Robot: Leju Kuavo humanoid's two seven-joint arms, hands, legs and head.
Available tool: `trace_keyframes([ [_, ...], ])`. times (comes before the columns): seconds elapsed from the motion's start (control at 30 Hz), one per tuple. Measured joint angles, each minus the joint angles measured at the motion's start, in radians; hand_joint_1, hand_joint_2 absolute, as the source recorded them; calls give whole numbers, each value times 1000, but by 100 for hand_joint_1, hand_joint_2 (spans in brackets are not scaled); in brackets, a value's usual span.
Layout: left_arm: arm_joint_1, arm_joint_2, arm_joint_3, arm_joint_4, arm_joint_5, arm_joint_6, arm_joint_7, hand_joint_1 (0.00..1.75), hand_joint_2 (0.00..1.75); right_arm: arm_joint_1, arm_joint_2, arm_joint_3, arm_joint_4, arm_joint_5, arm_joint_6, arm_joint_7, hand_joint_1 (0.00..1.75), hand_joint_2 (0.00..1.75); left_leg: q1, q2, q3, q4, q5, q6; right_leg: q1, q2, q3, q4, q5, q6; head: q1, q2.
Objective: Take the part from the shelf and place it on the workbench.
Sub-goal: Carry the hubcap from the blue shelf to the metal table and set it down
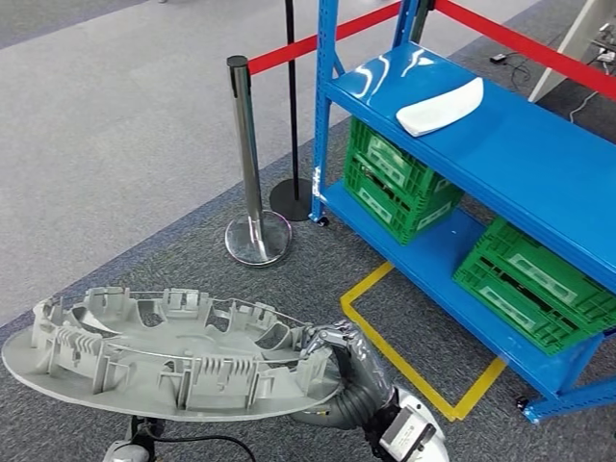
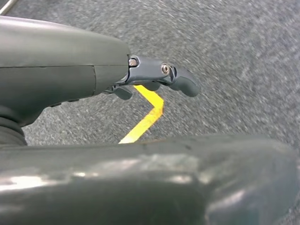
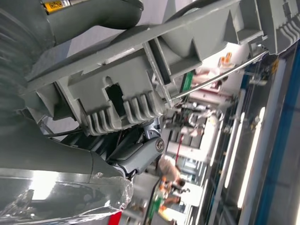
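The long grey ribbed plastic part (image 1: 166,351) is off the shelf and carried roughly level in front of the robot, above the grey carpet floor (image 1: 109,144). The right hand (image 1: 338,361) grips its right end, fingers curled over the moulded edge; the right wrist view shows a finger (image 3: 141,152) pressed against the ribbed upper side of the part (image 3: 141,89). The left hand (image 2: 155,77) hangs over carpet and yellow floor tape (image 2: 148,115), fingers extended; it holds nothing. The blue metal shelf (image 1: 523,154) stands to the right, carrying a white curved plastic piece (image 1: 439,108) on its upper deck and green plastic crates (image 1: 396,178) below. A chrome barrier post (image 1: 250,164) with red belt (image 1: 320,40) stands beside it.
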Motion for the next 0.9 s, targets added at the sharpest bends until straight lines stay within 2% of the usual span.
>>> trace_keyframes([
  [0.03,1,0,1,0,2,0,-3,0,0,-1,0,1,1,0,2,0,175,175,0,-12,1,0,0,-1,-2,12,30,-68,40,-2,0,0],
  [0.07,1,0,1,0,4,1,-5,0,0,-2,0,2,2,-1,3,1,175,175,0,-23,0,1,1,-3,-5,36,62,-136,71,-5,0,0],
  [0.1,0,0,1,0,5,2,-6,0,0,-2,0,3,3,-1,4,1,175,175,0,-33,-3,2,3,-6,-8,57,87,-190,89,-6,0,0],
  [0.13,1,0,2,0,6,3,-7,0,0,-3,0,4,4,-2,5,1,175,175,1,-41,-7,3,6,-11,-10,73,100,-218,95,-7,0,0],
  [0.17,2,0,2,0,7,3,-7,0,0,-5,0,6,7,-2,5,1,175,175,3,-49,-13,4,9,-18,-9,80,104,-226,93,-8,-1,0],
  [0.2,3,0,2,0,8,4,-8,0,0,-7,0,7,10,-2,5,1,175,175,6,-58,-17,3,13,-24,-8,72,104,-229,95,-11,-1,0],
  [0.23,5,1,2,0,9,4,-8,0,0,-10,1,8,13,-2,5,2,175,175,7,-56,-20,5,13,-30,-7,63,104,-231,98,-16,-1,0],
  [0.3,6,1,2,0,11,6,-8,0,0,-19,1,11,20,-8,8,1,175,175,5,-19,-40,44,-14,-41,-10,41,108,-237,102,-27,-7,0],
  [0.37,4,1,3,0,13,7,-9,0,0,-27,2,15,28,-17,12,-1,175,175,4,27,-91,156,-74,-51,-9,16,109,-240,103,-34,-13,0],
  [0.4,3,0,3,0,15,7,-9,0,0,-30,2,16,33,-20,14,-1,175,175,5,36,-121,220,-101,-54,-9,2,109,-240,102,-36,-13,0],
  [0.43,2,1,3,0,16,7,-9,0,0,-33,2,18,39,-21,15,-2,175,175,7,39,-139,264,-113,-56,-9,-10,109,-240,102,-36,-13,0],
  [0.47,3,2,3,0,18,7,-9,0,0,-37,2,20,45,-20,16,-2,175,175,8,41,-143,274,-107,-57,-9,-22,109,-240,102,-36,-13,0],
  [0.5,3,3,4,0,19,6,-9,0,0,-42,2,23,50,-20,17,-2,175,175,8,44,-126,246,-85,-58,-9,-32,110,-240,101,-36,-13,0],
  [0.53,2,5,6,0,20,6,-9,0,0,-47,3,26,55,-21,18,-2,175,175,9,52,-94,188,-53,-58,-10,-42,111,-239,101,-34,-13,0],
  [0.57,0,5,8,0,20,6,-9,0,0,-53,4,28,59,-21,19,-2,175,175,7,71,-56,118,-27,-60,-8,-50,111,-239,99,-31,-14,0],
  [0.63,-6,5,11,0,24,3,-9,0,0,-64,5,32,68,-25,20,-2,175,175,4,97,-6,22,-1,-51,0,-65,112,-237,95,-22,-14,0],
  [0.67,-8,5,13,0,25,2,-9,0,0,-69,6,33,72,-29,20,-1,175,175,2,100,0,5,-1,-45,3,-73,113,-237,93,-17,-14,0],
  [0.73,-8,5,15,0,27,1,-8,0,0,-79,7,38,83,-36,21,-1,175,175,1,82,-3,2,1,-29,3,-86,114,-240,91,-9,-13,0],
  [0.77,-8,5,17,0,28,1,-7,0,0,-84,8,40,88,-37,21,-1,175,175,2,74,-3,1,2,-22,2,-79,110,-231,82,-4,-12,0],
  [0.8,-10,6,19,0,29,1,-7,0,0,-89,9,42,93,-38,21,-1,175,175,4,65,-3,-1,4,-15,-1,-65,99,-205,64,0,-11,0],
  [0.83,-12,7,21,0,29,1,-6,0,0,-92,10,44,97,-38,21,-1,175,175,6,57,-3,-1,5,-9,-2,-45,77,-156,36,3,-9,0],
  [0.9,-15,8,22,0,30,0,-4,0,0,-94,13,47,105,-38,21,-1,175,175,5,38,-3,-1,5,-3,-3,-14,13,-19,-25,4,-7,0],
])
